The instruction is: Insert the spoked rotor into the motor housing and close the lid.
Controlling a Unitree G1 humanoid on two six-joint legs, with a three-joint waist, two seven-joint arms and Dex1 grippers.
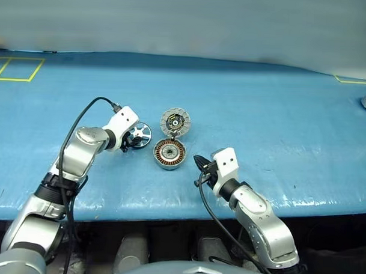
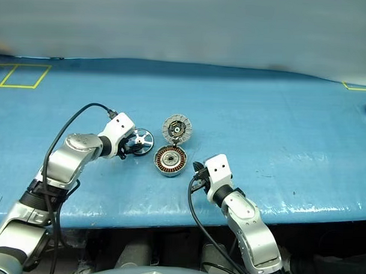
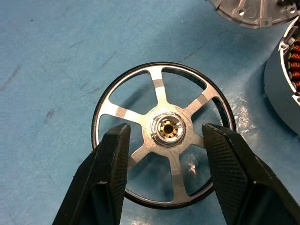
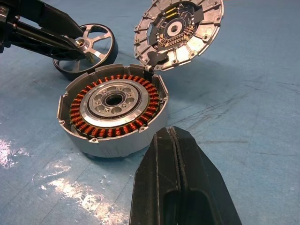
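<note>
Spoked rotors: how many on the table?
1: the spoked rotor sits tilted left of the motor housing, under the left gripper's open fingers.

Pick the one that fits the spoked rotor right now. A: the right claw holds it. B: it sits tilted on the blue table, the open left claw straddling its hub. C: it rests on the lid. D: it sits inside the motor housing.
B: the spoked rotor sits tilted on the table beside the motor housing, with the left claw open, one finger either side of its hub.
</note>
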